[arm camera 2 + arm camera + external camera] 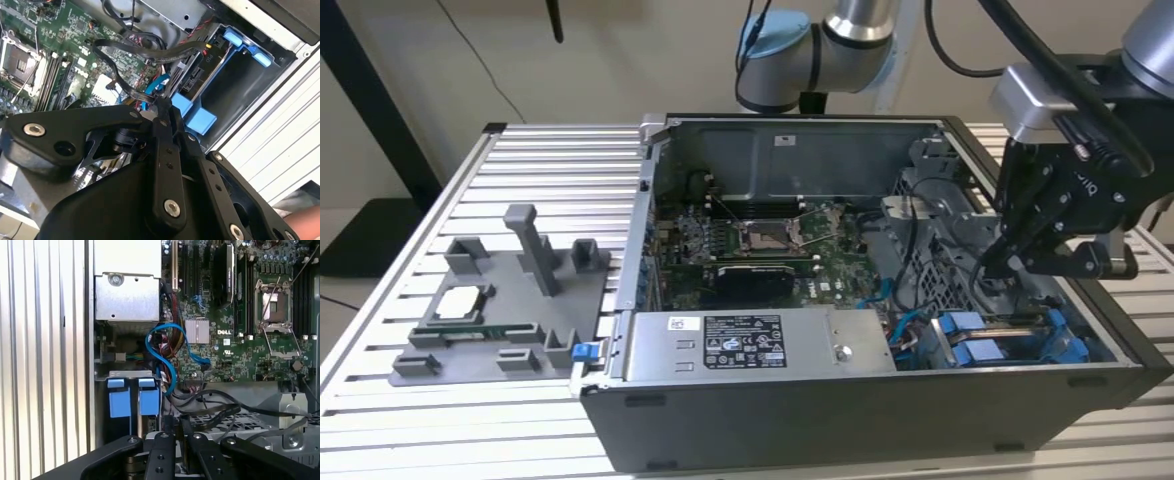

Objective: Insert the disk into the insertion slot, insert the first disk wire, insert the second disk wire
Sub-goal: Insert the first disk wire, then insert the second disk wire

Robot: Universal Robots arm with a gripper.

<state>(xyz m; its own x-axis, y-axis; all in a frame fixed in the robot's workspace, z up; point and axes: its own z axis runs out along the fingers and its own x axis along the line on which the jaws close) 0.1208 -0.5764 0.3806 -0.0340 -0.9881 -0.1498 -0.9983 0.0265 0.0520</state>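
Gripper (pixel 998 262), fingers pressed together just above black cables (pixel 215 407), poised inside the computer case (pixel 854 420) at the exterior view's right. Disk (pixel 148 401) seated in the insertion slot (pixel 127 374) at the case's near right corner, blue carrier front showing.

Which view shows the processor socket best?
The first wrist view: the processor socket is whole and near. The exterior view shows it whole but far; in the second wrist view it lies at the picture's edge.
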